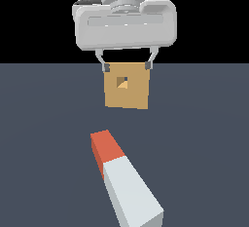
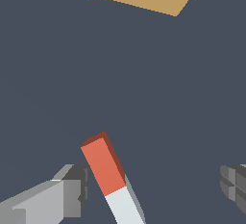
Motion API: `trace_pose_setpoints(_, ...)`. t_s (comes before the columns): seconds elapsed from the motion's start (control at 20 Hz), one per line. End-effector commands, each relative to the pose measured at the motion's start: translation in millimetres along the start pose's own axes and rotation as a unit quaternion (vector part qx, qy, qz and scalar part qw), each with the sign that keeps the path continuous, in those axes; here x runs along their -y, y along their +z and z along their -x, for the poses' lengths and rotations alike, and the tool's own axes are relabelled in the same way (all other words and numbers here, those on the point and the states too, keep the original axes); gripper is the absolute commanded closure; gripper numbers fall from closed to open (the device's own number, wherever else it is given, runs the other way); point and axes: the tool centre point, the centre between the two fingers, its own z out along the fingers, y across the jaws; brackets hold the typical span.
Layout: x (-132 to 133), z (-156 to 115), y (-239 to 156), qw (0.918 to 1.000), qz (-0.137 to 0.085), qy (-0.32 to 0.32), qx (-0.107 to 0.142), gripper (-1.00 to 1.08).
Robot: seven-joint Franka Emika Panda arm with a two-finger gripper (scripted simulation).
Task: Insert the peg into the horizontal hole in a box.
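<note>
Exterior view: my gripper (image 1: pixel 126 67) is hanging spread wide, gripping nothing, above the table (image 1: pixel 44 123) and in front of the box (image 1: pixel 126 88). The hole (image 1: pixel 122 82) is facing the peg (image 1: pixel 124 176), which is lying flat, well apart from the box, red end toward it.

Wrist view: the peg (image 2: pixel 109 176) is sitting between my fingers (image 2: pixel 72 189), untouched. It's looking stiff and hard-edged, probably light; I'm judging the grey part the better hold.
</note>
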Motion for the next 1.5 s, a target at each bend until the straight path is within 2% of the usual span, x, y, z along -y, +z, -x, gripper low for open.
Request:
trace_pose_setpoints(0.0,0,0,0,1.0,0.0,0.0,0.0,-0.92)
trace_pose_setpoints(0.35,2,7,5,1.0,-0.001,-0.01,-0.001,-0.92)
trace_pose_setpoints(0.65,7,24,18,0.9995,-0.003,-0.033,-0.003,-0.92)
trace_pose_setpoints(1.05,15,62,47,0.9963,-0.008,-0.085,-0.008,-0.92)
trace_pose_setpoints(1.45,18,108,82,0.989,-0.014,-0.146,-0.014,-0.92)
